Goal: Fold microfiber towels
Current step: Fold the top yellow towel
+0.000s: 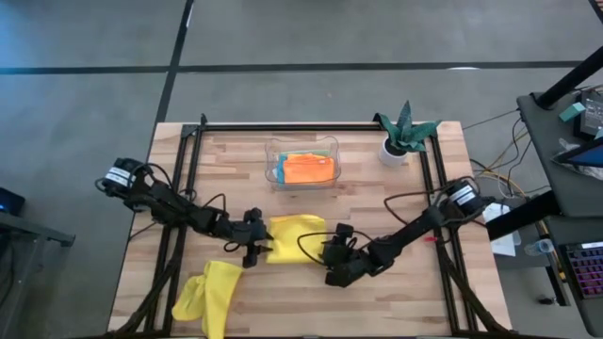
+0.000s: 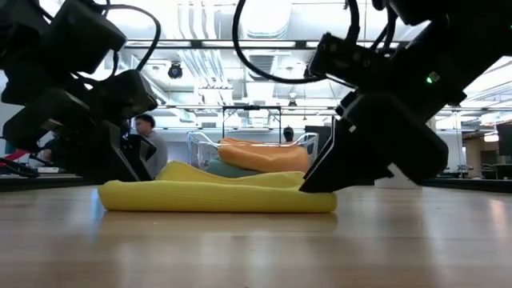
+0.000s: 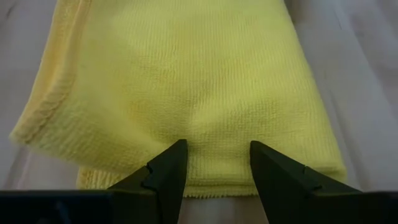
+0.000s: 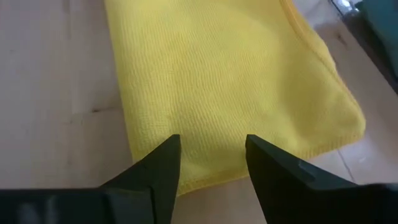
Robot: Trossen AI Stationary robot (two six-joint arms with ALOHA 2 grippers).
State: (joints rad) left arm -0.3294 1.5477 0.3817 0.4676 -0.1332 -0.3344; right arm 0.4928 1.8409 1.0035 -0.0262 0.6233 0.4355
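A bright yellow microfiber towel [image 1: 297, 231] lies folded and flat on the wooden table's middle. My left gripper [image 1: 264, 247] stands open at its left end, fingers astride that end's edge [image 3: 214, 180]. My right gripper [image 1: 330, 254] stands open at its right end, fingers over that edge [image 4: 205, 171]. A second yellow towel [image 1: 209, 297] lies crumpled near the table's front left. An orange towel [image 1: 309, 168] and a turquoise one [image 1: 279, 171] lie in the clear tray [image 1: 303, 146]. My left gripper comes slanting down from the table's left, its open fingers [image 3: 168, 168] over the folded towel's left end. Whether they touch the cloth I cannot tell. My right gripper comes slanting down from the table's right. In the low view one fingertip [image 2: 314, 182] meets the top of the towel's right end [image 2: 320, 196]. The towel lies flat on the table.
The tray stands behind the folded towel toward the far edge. A small green plant in a white pot [image 1: 403, 134] stands at the far right corner. Black frame rails [image 1: 188, 169] run along both table sides. Bare wood lies in front of the towel [image 1: 377, 301].
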